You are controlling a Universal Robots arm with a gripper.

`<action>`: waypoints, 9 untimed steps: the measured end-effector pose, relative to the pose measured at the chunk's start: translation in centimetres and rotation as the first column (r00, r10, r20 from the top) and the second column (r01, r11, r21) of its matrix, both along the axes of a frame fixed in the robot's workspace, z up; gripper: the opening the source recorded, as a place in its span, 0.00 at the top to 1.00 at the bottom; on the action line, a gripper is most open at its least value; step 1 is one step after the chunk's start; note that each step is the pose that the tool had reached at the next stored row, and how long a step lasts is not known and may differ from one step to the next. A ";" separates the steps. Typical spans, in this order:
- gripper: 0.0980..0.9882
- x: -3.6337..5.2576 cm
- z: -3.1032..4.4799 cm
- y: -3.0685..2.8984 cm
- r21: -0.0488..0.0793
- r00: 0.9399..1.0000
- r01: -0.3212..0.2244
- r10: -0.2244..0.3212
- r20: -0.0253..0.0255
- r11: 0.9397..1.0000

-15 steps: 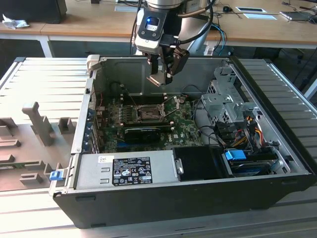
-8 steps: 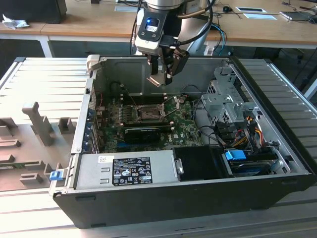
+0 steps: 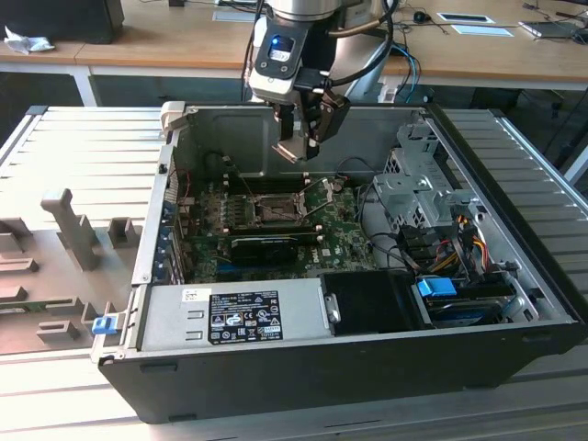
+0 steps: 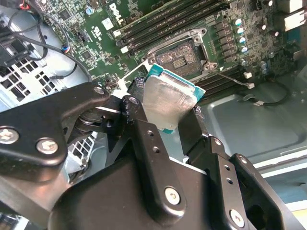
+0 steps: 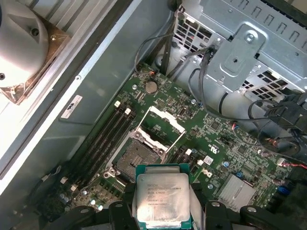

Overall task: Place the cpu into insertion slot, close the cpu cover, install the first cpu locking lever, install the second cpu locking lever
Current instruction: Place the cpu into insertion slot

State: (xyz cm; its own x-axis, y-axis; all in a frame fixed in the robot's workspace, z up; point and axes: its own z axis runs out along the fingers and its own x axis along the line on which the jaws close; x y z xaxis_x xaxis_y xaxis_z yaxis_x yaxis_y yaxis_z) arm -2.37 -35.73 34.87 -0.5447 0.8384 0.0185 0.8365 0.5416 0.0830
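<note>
My gripper hangs above the open computer case, shut on the cpu by two opposite edges. The cpu is a thin square chip with a silvery face and a green rim, tilted and held well clear of the board. Below it on the green motherboard lies the insertion slot, a dark square socket with its pin field bare. The same insertion slot is in the other two views. The cpu cover is swung open beside the socket.
Memory slots run alongside the socket. A metal drive cage with loose cables stands toward the exterior view's right. A power supply fills the case's near side and a long black card lies before the socket. The case walls enclose the board.
</note>
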 end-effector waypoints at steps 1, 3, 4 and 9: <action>0.52 0.00 -0.08 0.00 0.000 1.000 0.026 -0.026 0.000 1.000; 0.52 0.00 -0.18 0.00 0.000 0.998 0.061 -0.061 0.000 0.998; 0.52 0.00 -0.25 0.00 0.000 0.997 0.082 -0.082 0.000 0.997; 0.52 -0.06 -0.80 0.00 0.000 0.992 0.130 -0.130 -0.001 0.992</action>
